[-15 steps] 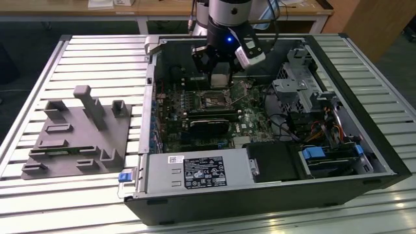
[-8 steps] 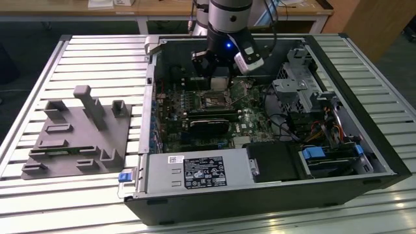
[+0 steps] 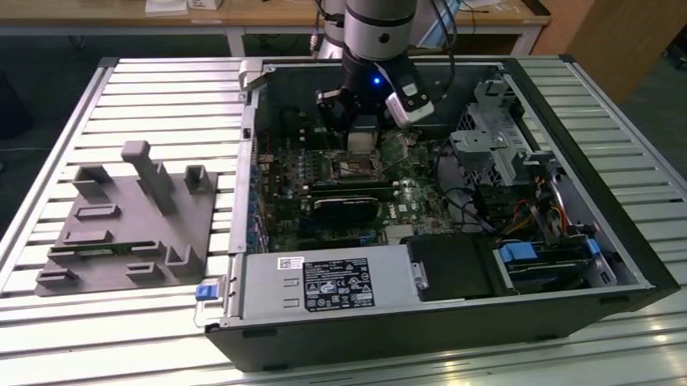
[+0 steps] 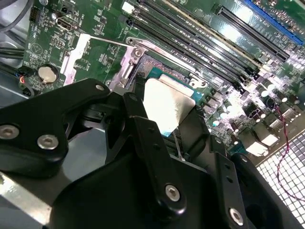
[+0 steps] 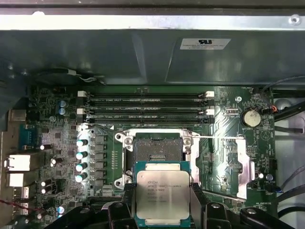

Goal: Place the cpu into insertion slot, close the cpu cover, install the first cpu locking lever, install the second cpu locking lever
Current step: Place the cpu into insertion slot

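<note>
The arm comes down from the far side of the scene, its wrist about upright, and reaches into the open case (image 3: 429, 330). The case lies on its side on a slatted table (image 3: 161, 88). The gripper (image 3: 363, 143) hangs over the middle of the green board (image 3: 424, 197), a little toward the far wall.

It is closed partway on the cpu (image 5: 162, 196). In both wrist views a black finger (image 4: 143, 129) presses on each of two opposite edges of the chip. The grey metal face of the cpu shows between them.

The slot (image 5: 157, 149) lies open with its dark centre bare inside a silver rim. In the exterior view the slot (image 3: 355, 170) sits just on the near side of the gripper. The cpu is not seated. In the first wrist view it is just beside the slot, and one edge covers part of the rim. How high above the board it is held cannot be told. Long black memory slots (image 5: 145, 106) run along the side of the slot away from the cpu.

The case also holds a labelled grey box (image 3: 311, 285) against its near wall. A drive cage (image 3: 504, 145) stands on the exterior view's right.

A grey fixture (image 3: 118, 233) with pegs and recesses lies on the table at the exterior view's left, close beside the case.
</note>
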